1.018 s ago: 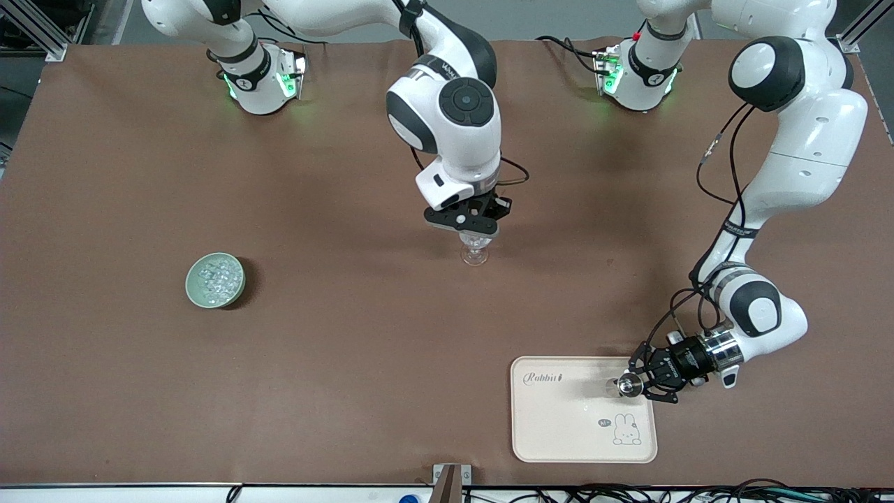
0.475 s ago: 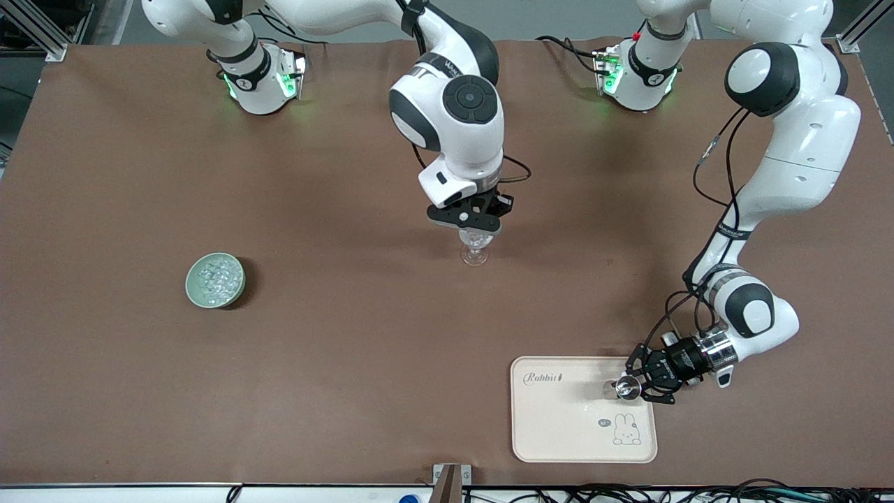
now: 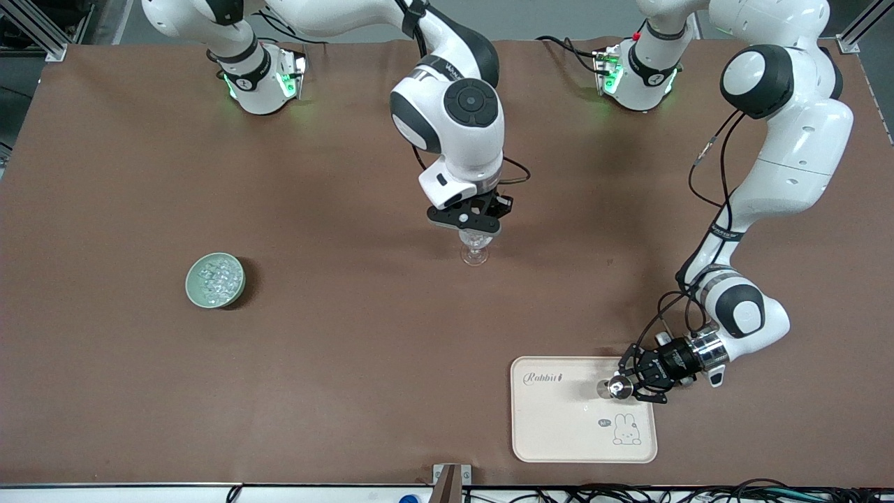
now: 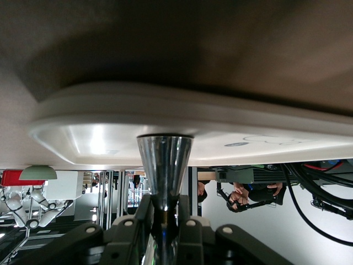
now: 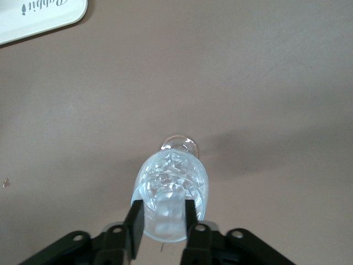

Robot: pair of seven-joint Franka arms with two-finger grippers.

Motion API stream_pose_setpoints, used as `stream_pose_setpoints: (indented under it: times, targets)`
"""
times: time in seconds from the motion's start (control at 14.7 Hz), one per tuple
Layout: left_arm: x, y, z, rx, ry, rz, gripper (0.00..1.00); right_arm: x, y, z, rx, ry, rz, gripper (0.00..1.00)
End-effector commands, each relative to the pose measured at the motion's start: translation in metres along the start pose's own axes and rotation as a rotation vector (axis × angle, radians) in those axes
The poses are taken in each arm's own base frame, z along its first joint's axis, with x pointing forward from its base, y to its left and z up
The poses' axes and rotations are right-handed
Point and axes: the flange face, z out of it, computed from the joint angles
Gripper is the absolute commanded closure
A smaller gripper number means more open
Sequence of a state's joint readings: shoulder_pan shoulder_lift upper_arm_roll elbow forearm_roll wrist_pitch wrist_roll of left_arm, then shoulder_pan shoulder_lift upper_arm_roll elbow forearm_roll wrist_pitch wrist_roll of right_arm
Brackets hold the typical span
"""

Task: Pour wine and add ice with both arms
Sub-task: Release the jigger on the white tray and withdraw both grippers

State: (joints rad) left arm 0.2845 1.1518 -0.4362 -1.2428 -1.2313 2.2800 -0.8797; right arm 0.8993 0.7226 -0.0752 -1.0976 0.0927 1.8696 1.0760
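Observation:
A clear stemmed glass [image 3: 475, 250] stands mid-table with several ice cubes in it [image 5: 172, 174]. My right gripper [image 3: 473, 232] is right over its mouth. In the right wrist view the right gripper [image 5: 164, 221] is opening, its fingers apart. My left gripper [image 3: 621, 386] is over the cream tray [image 3: 559, 419] and is shut on a small shiny metal vessel [image 3: 616, 388]. In the left wrist view the left gripper [image 4: 164, 212] pinches the vessel's narrow part [image 4: 164, 165], and its wide end meets the tray [image 4: 99, 118]. I cannot tell whether they touch.
A green bowl [image 3: 193, 288] full of ice cubes [image 3: 215, 278] sits toward the right arm's end of the table. The tray lies near the table's front edge toward the left arm's end. A metal bracket [image 3: 451, 480] stands at the front edge.
My left gripper has slid the metal vessel a little farther over the tray, toward the right arm's end. The right gripper has stayed over the glass with only a slight shift.

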Motion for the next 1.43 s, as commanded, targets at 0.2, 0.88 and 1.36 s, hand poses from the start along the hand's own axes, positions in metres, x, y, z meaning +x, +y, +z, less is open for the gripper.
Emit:
stream_pose_setpoints:
  times: [0.2,0.88,1.36]
  targets:
    - [-0.009,0.004,0.000,-0.009,0.006,0.048,0.00,0.009,0.007,-0.015,0.002,0.014,0.007,0.17]
    - [-0.066,0.025,-0.122,0.343,0.298,0.411,0.00,0.175,0.172,-0.142,-0.079,0.161,0.015,0.00]
    - [-0.179,0.009,-0.155,0.588,0.515,0.658,0.00,0.247,0.386,-0.224,-0.121,0.119,-0.057,0.00]
